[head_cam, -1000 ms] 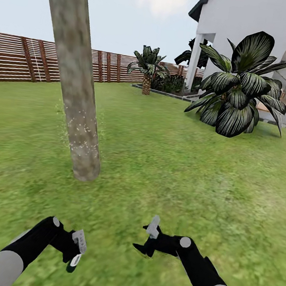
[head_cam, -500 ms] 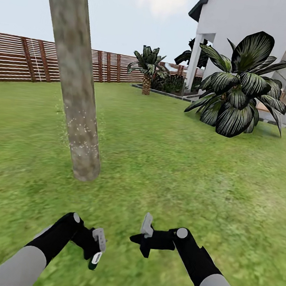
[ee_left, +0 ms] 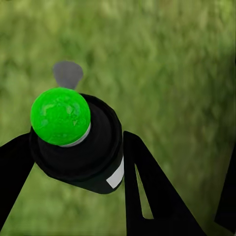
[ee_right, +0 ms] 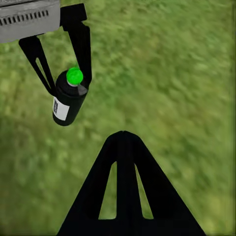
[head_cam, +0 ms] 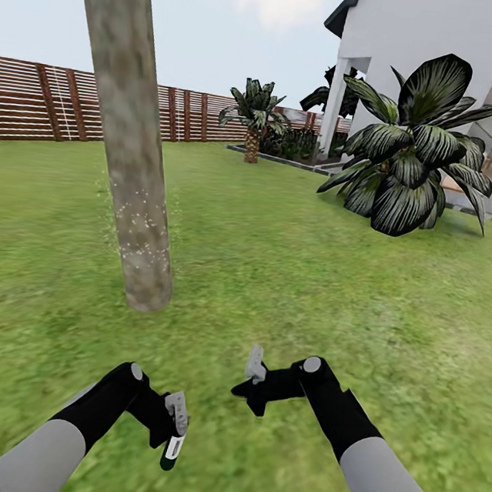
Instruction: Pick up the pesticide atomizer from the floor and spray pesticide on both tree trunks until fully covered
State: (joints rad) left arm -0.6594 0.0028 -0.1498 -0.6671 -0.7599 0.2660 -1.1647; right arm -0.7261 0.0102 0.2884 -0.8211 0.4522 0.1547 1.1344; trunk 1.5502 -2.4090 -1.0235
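The left tool [head_cam: 172, 432] is pinching the bottle [head_cam: 173, 448], one black finger on each side of its body. In the left wrist view the bottle [ee_left: 78, 142] sits between the fingers with its green cap toward the camera and a small grey nozzle beside the cap. In the head view it hangs below the tool, low over the grass [head_cam: 311, 286], and it does not point at anything useful. The right wrist camera also sees the left tool [ee_right: 61, 69] with the bottle [ee_right: 68, 101] in it.

The right tool [head_cam: 253, 377] holds nothing. Its fingers look pressed together in the right wrist view (the two merge into one dark wedge there).

Ahead and to the left stands the tree trunk [head_cam: 129, 130], thick and mottled grey. White specks of spray [head_cam: 141, 224] lie on its lower part and a little around it. The higher part of the trunk looks bare. Behind are the wooden fence [head_cam: 32, 97], a palm [head_cam: 254, 111], a big leafy bush [head_cam: 413, 155] and a white house [head_cam: 428, 45].

I judge that the step in hand is the spraying of this trunk, and it is not finished. The next move calls for lifting the left arm and turning the nozzle toward the bare bark. A second tree would come after.
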